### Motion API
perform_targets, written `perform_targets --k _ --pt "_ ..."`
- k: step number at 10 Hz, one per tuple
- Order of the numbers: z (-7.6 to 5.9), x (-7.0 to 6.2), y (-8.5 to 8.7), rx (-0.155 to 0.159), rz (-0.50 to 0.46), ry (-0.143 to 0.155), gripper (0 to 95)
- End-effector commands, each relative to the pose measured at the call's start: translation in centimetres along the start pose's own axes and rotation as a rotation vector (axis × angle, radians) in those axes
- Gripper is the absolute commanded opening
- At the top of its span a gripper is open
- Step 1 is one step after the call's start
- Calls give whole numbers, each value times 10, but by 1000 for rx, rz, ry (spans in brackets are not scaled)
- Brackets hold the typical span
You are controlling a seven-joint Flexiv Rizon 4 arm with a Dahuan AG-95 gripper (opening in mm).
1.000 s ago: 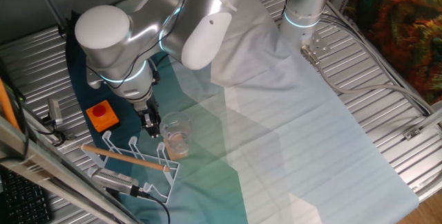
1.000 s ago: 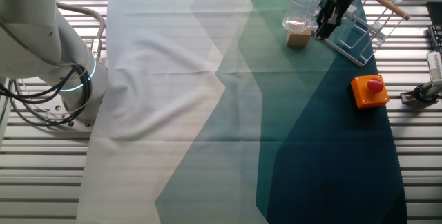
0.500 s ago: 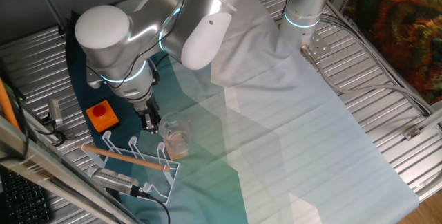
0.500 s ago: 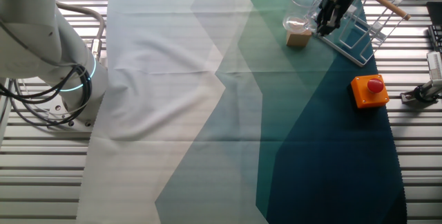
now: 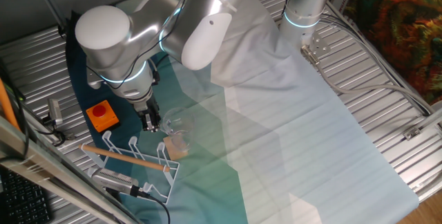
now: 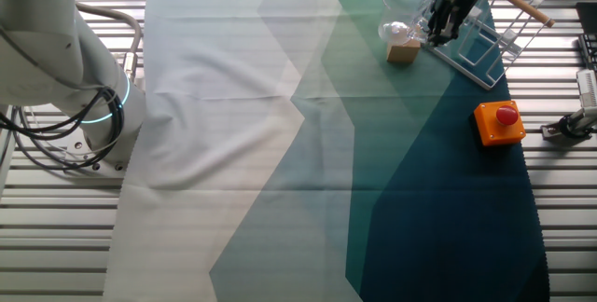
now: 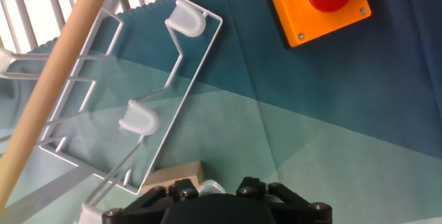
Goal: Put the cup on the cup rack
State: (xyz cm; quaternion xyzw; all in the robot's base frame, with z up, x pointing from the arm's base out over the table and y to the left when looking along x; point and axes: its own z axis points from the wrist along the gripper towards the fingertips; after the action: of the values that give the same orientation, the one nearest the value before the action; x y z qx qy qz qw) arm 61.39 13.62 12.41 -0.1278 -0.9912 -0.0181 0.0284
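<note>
Clear cup (image 5: 174, 128) hangs pinched in the tool (image 5: 151, 122), just beside the rack (image 5: 131, 160), not yet hooked. Opposite side: cup (image 6: 403, 18) lifted over a wooden block (image 6: 403, 52). Hand view: rack (image 7: 141, 92) prongs empty; placing remains.

cup (image 6: 403, 13) barely visible glass, fingers (image 6: 437, 30) grip unclear, cup rack (image 7: 131, 99) cropped

The arm (image 5: 200, 23) was glossy silver-white with rounded joint housings, each joint ringed by a glowing cyan band. Its small hand (image 5: 150, 121) was black, with visible screws.
</note>
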Motion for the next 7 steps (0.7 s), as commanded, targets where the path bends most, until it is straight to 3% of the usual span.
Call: perform_targets --k 1,7 --pt "0 0 0 -10 -1 12 0" --pt "-6 0 -1 -7 -8 38 0"
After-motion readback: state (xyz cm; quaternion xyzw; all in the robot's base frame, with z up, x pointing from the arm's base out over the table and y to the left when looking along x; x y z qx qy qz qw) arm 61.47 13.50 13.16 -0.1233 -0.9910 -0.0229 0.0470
